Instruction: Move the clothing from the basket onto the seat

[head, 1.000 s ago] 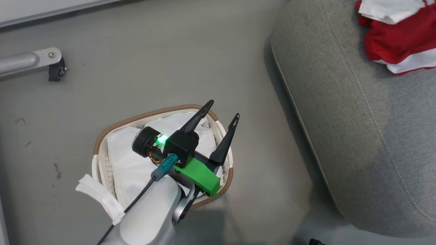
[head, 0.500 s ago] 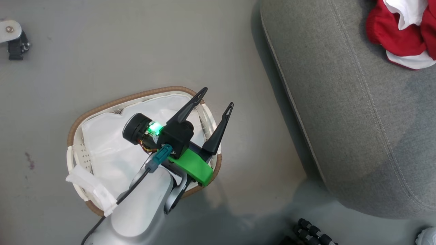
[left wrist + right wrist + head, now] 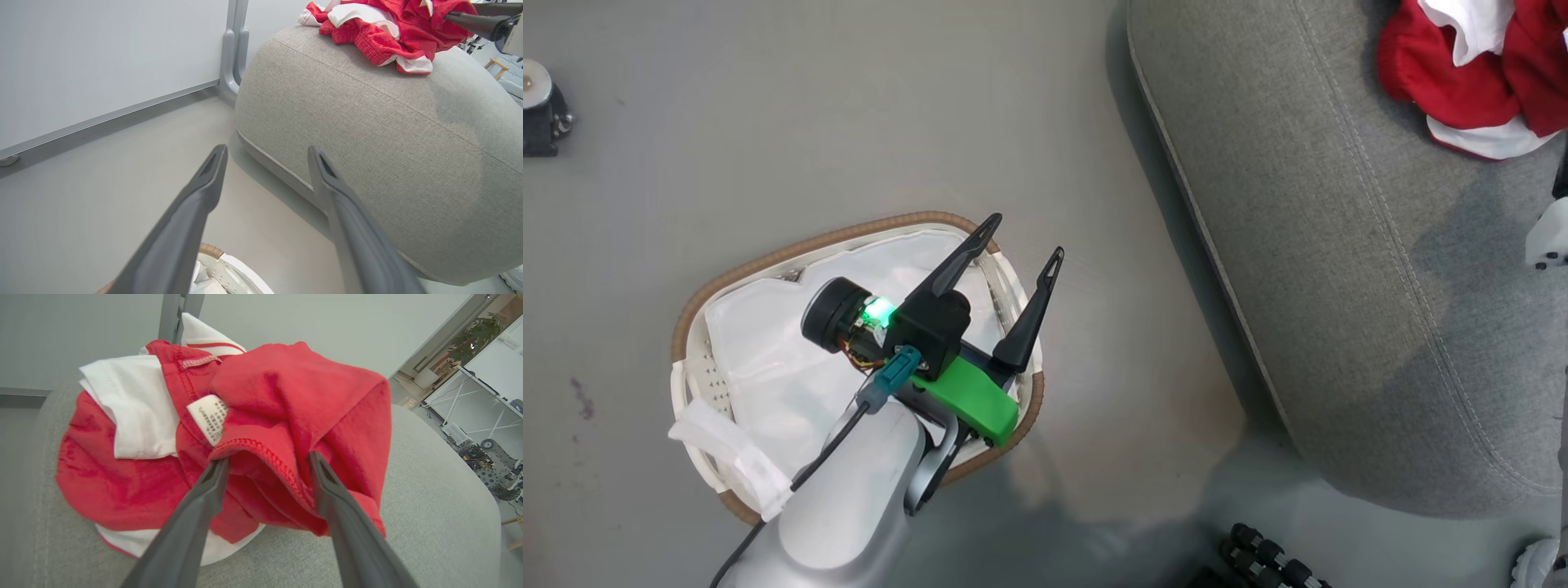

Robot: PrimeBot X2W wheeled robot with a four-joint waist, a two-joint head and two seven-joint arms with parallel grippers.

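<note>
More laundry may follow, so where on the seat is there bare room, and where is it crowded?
Bare grey fabric spans the seat from its floor-side seam up to the clothing. Crowded: the far corner, where the red pile lies with the right gripper open against it.

Robotics lab or test room, indoor. Bare smooth grey floor [image 3: 849, 122], white partition panel [image 3: 102, 61] with a metal frame post [image 3: 233, 53], a castor foot [image 3: 539, 131], and one large grey seat [image 3: 1339, 245] set out as a household prop. Adjoining space with white work tables [image 3: 482, 404], wheeled machine parts [image 3: 496, 461] and a potted plant [image 3: 470, 343].
</note>
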